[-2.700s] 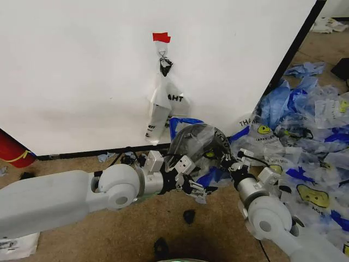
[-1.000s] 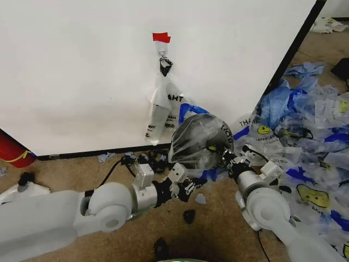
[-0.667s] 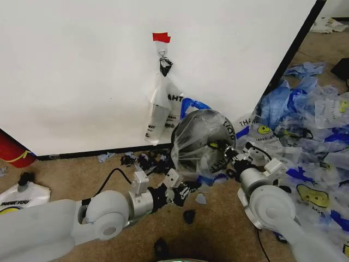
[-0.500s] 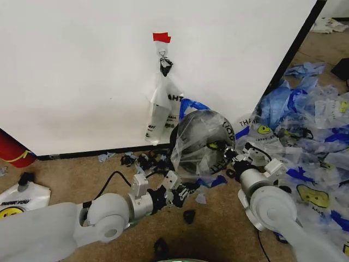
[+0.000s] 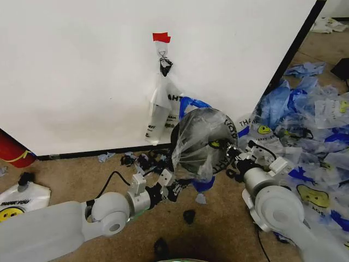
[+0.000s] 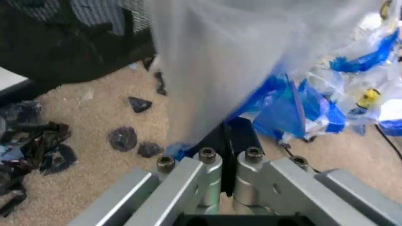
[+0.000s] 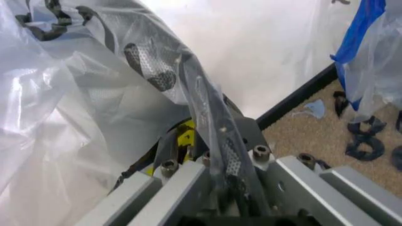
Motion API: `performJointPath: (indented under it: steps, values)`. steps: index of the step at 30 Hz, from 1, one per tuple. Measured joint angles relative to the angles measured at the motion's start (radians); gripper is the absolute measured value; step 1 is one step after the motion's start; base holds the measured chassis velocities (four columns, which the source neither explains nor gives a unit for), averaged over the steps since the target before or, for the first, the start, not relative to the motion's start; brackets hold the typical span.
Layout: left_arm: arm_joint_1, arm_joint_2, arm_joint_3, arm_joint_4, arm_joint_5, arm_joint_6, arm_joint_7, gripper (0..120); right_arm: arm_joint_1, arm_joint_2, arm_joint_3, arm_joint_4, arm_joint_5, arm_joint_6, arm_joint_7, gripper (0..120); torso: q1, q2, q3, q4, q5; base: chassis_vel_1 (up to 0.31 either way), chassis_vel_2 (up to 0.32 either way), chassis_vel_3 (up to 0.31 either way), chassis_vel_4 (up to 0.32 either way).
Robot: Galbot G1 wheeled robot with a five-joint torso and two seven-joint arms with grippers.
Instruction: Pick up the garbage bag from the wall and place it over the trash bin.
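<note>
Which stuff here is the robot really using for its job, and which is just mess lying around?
For the job:
garbage bag, draped over the trash bin
trash bin, black mesh
left gripper, fingers shut on the bag's lower edge
right gripper, fingers shut on the bag

Just lying about:
narrow bag hanging on the wall
pile of bags
red cylinder

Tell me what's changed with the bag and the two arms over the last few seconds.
The left gripper has pulled back from the bin toward the robot, now shut on the bag's lower edge. The bag has been drawn further over the bin, its blue handle now up against the wall. The right gripper stays clamped on the bag's other side. The narrow bag on the hook hasn't moved.
</note>
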Motion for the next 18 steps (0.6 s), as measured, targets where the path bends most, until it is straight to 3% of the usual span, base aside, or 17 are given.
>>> performJointPath:
  steps: [18]
  values:
    - [0.034,-0.05,0.002,0.113,0.139,-0.052,-0.092,0,-0.008,-0.018,0.003,0.029,0.006,-0.004,0.017,0,0.0,0.0,0.0,0.0002,-0.0001,0.0,0.0,0.0,0.0]
